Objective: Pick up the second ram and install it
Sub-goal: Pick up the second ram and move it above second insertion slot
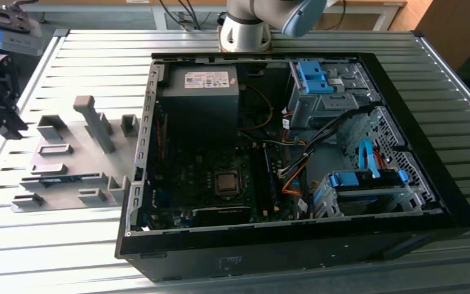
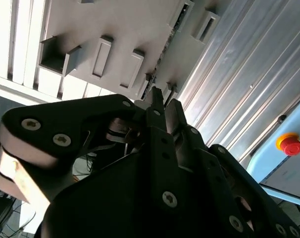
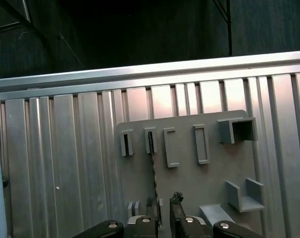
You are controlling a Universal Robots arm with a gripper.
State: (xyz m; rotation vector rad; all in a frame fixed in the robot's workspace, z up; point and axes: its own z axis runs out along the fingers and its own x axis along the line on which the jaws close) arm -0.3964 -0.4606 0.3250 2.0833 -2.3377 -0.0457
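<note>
While the ribbed aluminium desk (image 1: 96, 61) spreads across the exterior view, a matt grey plastic fixture plate (image 1: 76, 153) with blocky slots lies beside an open black metal computer case (image 1: 300, 257). The second ram (image 1: 59, 179), a thin blue strip, rests in the plate. The dark end effector (image 1: 2, 116) hangs at the exterior view's left, partly cut off.

In the second wrist view its black fingers (image 2: 156, 101) stand slightly parted, gripping nothing.

In the first wrist view the ram (image 3: 153, 168) shows edge-on, a dark line running toward the fingertips; whether they touch is unclear.
</note>
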